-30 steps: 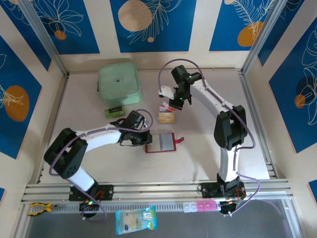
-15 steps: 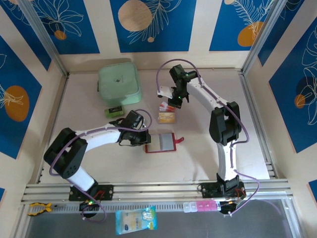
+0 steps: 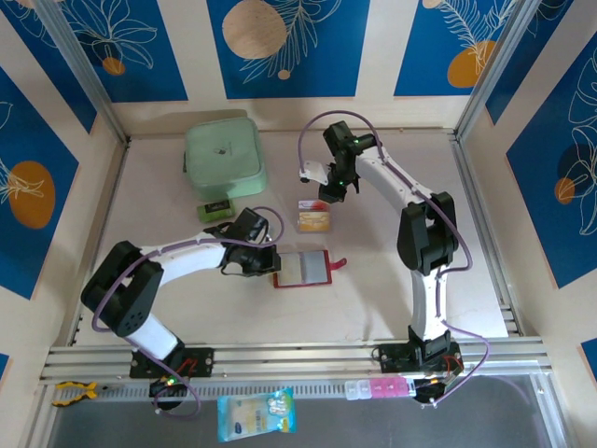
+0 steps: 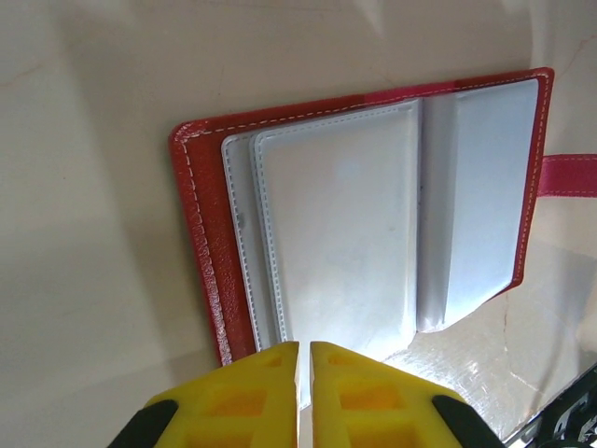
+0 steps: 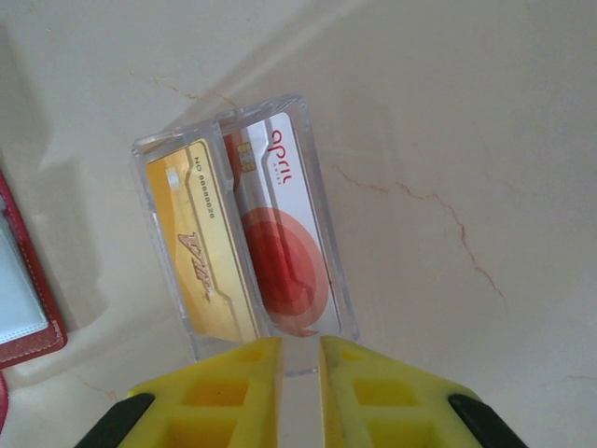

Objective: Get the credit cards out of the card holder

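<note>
The dark-red card holder lies open on the table, its pale clear sleeves facing up. My left gripper sits at its left edge; in the left wrist view the left gripper is slightly open over the edge of a sleeve. The credit cards lie flat on the table behind the holder: a tan-gold card and a whitish card with a red mark, side by side under clear plastic. My right gripper hovers at their far end. The right gripper has its fingers slightly apart over the clear edge.
A mint-green square zip case stands at the back left, with a small green-and-black block just in front of it. The holder's red snap tab sticks out to the right. A corner of the holder shows in the right wrist view.
The right gripper's fingers have parted from shut. The whitish card that was up beside them now lies next to the gold card. The left arm has moved slightly.
</note>
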You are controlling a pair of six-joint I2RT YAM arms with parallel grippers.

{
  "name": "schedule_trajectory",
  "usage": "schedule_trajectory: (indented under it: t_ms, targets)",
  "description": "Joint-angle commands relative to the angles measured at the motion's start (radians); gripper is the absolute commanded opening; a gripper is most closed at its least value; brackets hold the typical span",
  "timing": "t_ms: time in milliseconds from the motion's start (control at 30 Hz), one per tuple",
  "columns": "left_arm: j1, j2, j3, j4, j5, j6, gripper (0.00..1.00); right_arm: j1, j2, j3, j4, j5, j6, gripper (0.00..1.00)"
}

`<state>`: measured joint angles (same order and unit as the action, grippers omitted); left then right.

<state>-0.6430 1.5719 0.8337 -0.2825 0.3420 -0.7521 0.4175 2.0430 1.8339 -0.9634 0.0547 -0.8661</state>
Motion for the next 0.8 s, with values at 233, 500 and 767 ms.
schedule_trajectory:
  t_ms: [233,500,767]
  targets:
    - [0.032,-0.078,-0.009,-0.050,-0.038,0.043,0.10,0.028,-0.164,-0.171,0.146,-0.074,0.315,0.15]
    - [0.045,-0.099,-0.020,-0.034,-0.034,0.063,0.09,0.136,-0.274,-0.393,0.302,-0.148,0.719,0.15]
    - [0.043,-0.101,0.001,-0.072,-0.045,0.155,0.08,0.235,-0.322,-0.531,0.364,-0.104,1.083,0.15]
